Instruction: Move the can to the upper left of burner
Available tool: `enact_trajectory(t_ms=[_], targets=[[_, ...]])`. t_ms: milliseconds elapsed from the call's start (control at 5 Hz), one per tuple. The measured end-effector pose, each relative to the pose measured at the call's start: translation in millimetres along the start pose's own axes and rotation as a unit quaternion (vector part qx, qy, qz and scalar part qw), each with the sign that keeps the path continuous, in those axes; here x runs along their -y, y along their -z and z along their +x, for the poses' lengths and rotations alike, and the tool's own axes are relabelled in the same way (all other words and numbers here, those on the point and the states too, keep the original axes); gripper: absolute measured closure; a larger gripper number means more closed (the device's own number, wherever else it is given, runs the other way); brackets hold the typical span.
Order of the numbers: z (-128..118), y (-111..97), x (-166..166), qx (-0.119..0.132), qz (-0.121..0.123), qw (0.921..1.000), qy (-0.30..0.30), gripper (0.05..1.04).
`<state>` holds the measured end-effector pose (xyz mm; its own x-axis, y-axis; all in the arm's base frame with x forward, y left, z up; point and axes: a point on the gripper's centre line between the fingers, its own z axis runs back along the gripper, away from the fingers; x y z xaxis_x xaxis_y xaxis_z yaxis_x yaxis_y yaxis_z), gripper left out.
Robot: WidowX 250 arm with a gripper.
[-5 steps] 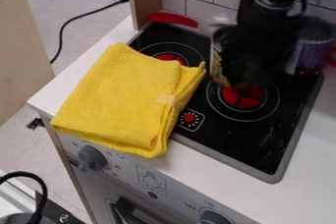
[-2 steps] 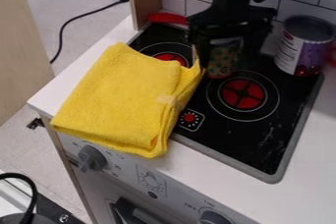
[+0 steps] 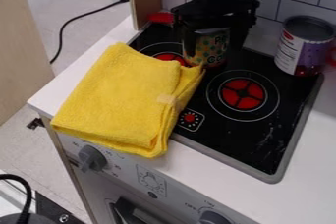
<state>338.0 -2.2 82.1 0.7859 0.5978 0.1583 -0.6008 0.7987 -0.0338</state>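
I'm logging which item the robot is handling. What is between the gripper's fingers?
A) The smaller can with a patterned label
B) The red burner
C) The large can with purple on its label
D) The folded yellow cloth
A: the gripper has its fingers on either side of the smaller can.

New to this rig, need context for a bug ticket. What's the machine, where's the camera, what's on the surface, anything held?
The black machine is a robot arm, coming in from the top edge. Its two-finger gripper appears to hold a patterned can between its fingers; whether the can is lifted, I can't tell.

One fixed camera looks down at a slant on a toy stove. A folded yellow cloth lies partly over its left side, and a larger purple-and-white can stands at its right rear.
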Motion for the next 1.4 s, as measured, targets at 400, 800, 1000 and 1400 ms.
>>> enact_trajectory(t_ms=[400, 800, 1000, 1400], targets=[[13, -2, -12, -0.007, -0.008, 0.9999, 0.01, 0.085], [12, -2, -18, -0.023, -0.005, 0.9997, 0.009, 0.085], [3, -6, -9, -0.035, -0.021, 0.9982, 0.043, 0.085], [-30, -30, 7, -0.026, -0.072, 0.9909, 0.111, 0.085]])
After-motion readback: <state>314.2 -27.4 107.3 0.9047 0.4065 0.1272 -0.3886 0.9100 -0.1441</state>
